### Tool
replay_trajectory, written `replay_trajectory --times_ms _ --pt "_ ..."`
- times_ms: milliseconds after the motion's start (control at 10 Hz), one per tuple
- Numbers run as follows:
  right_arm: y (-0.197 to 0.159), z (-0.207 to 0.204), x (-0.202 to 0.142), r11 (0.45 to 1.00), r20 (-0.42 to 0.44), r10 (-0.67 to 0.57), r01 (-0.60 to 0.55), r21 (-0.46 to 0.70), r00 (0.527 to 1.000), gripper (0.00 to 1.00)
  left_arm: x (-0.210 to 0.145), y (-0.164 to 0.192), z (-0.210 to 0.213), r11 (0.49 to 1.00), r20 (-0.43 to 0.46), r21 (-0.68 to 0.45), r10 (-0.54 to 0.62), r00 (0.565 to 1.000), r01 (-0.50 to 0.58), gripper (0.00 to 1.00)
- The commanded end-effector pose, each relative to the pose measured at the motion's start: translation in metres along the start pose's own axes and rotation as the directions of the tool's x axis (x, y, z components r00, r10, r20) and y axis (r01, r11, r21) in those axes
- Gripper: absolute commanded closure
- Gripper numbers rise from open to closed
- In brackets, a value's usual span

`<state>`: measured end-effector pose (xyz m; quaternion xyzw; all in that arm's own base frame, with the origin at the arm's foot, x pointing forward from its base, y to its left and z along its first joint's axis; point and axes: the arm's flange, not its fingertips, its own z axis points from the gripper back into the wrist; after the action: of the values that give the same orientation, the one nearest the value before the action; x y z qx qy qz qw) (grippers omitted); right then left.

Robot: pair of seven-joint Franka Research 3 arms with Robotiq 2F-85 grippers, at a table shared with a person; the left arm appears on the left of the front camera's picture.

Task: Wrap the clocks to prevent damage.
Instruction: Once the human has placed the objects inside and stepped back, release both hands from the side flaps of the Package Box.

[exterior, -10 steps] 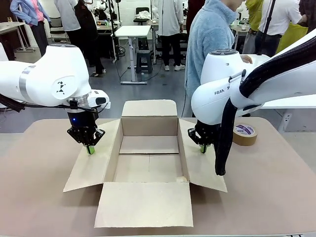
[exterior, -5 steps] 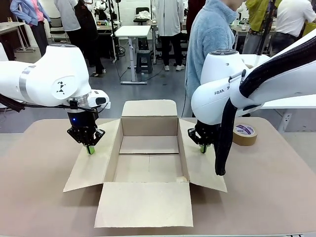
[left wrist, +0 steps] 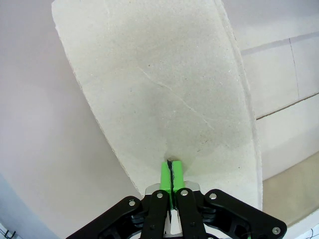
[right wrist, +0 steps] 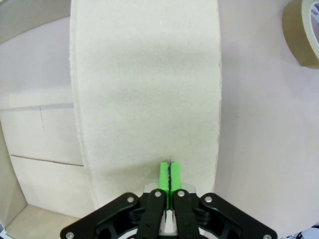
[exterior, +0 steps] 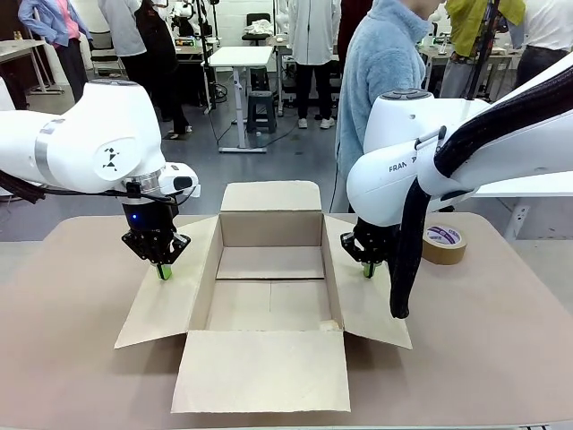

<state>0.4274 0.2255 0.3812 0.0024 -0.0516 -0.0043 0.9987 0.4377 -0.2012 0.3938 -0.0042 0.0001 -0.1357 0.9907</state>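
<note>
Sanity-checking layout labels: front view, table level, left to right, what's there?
left end effector, shut, tip on left flap → open cardboard box → right end effector, shut, tip on right flap → brown tape roll

Before me a cardboard box sits open on the tan table, its four flaps spread outward. The near flap lies flat toward me. Right of the box, just past its right flap, a brown tape roll lies flat. Behind the box, beyond its far flap, a person in a pale blue fleece stands.
</note>
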Motion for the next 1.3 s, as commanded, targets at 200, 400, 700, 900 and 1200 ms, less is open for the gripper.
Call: replay_trajectory --times_ms 200,400,700,900,1200 --pt "0.0017 -0.0024 -0.0020 1.000 -0.003 -0.003 0.003 -0.003 1.000 0.99 0.0000 0.0000 0.0001 1.000 0.000 0.000 0.000 1.000 0.000 1.00" --pt "0.0017 -0.0024 -0.0020 1.000 -0.003 -0.003 0.003 -0.003 1.000 0.99 0.0000 0.0000 0.0001 1.000 0.000 0.000 0.000 1.000 0.000 1.00" --pt "0.0017 -0.0024 -0.0020 1.000 -0.003 -0.003 0.003 -0.003 1.000 0.99 0.0000 0.0000 0.0001 1.000 0.000 0.000 0.000 1.000 0.000 1.00" --pt "0.0017 -0.0024 -0.0020 1.000 -0.003 -0.003 0.003 -0.003 1.000 0.99 0.0000 0.0000 0.0001 1.000 0.000 0.000 0.000 1.000 0.000 1.00" --pt "0.0017 -0.0024 -0.0020 1.000 -0.003 -0.003 0.003 -0.003 1.000 0.99 0.0000 0.0000 0.0001 1.000 0.000 0.000 0.000 1.000 0.000 1.00"
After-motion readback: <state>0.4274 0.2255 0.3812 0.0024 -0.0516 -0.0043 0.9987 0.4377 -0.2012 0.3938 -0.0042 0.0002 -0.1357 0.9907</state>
